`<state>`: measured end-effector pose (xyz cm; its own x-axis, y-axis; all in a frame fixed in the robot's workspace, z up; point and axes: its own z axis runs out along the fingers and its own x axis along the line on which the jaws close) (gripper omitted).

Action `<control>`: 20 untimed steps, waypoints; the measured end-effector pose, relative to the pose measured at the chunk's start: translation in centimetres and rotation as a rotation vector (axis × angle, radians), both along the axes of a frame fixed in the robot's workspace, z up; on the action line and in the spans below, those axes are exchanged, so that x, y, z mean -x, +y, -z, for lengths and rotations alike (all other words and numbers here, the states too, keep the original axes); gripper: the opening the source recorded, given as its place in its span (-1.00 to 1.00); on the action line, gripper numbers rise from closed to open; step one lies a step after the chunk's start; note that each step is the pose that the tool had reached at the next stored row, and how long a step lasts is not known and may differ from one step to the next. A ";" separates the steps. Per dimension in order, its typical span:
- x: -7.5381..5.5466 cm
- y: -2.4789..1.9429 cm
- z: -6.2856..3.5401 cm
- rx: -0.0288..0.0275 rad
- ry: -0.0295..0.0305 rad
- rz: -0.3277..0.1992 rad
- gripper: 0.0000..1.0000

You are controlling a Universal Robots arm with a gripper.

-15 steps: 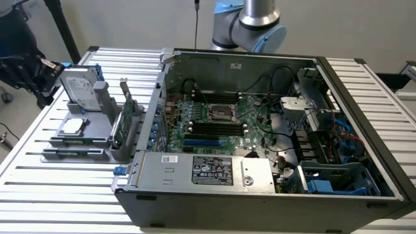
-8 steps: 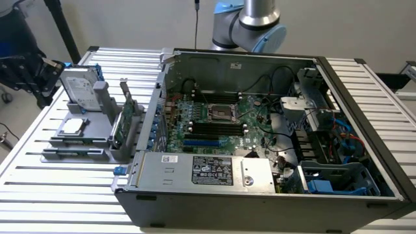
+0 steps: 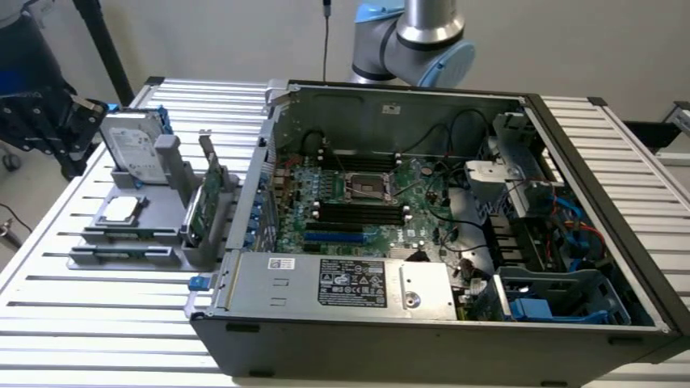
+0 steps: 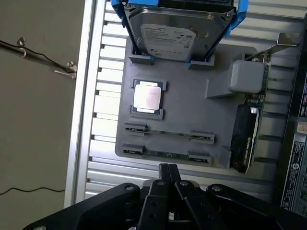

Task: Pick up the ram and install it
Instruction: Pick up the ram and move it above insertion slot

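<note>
Currently I read the gripper [image 4: 168,175] as closed and empty. Risk: I judge that shut jaws lowered onto the thin ram [image 4: 165,154] would strike its edge, or nudge the second stick [image 4: 168,133] beside it. The ram sits edge-up in the holder [image 4: 192,96] slot nearest the gripper, well below the fingertips, not touching.

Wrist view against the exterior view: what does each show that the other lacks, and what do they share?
Wrist view adds the shut gripper up close. Exterior view adds the open computer case, its motherboard and an arm joint. Both share the gray holder with the ram, hard drive, processor and expansion card.
</note>
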<state>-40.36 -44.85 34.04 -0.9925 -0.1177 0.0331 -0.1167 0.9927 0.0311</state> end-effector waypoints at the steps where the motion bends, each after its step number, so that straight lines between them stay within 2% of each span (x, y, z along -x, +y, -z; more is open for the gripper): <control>1: 0.0 0.00 0.00 0.0000 0.0000 0.000 -0.79; 10: 0.0 0.00 0.00 0.0001 0.0001 -0.002 -0.79; 20: 0.0 0.00 0.10 0.0000 0.0000 -0.179 -0.79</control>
<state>-40.36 -44.85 33.93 -0.9556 -0.2928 0.0331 -0.2918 0.9560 0.0311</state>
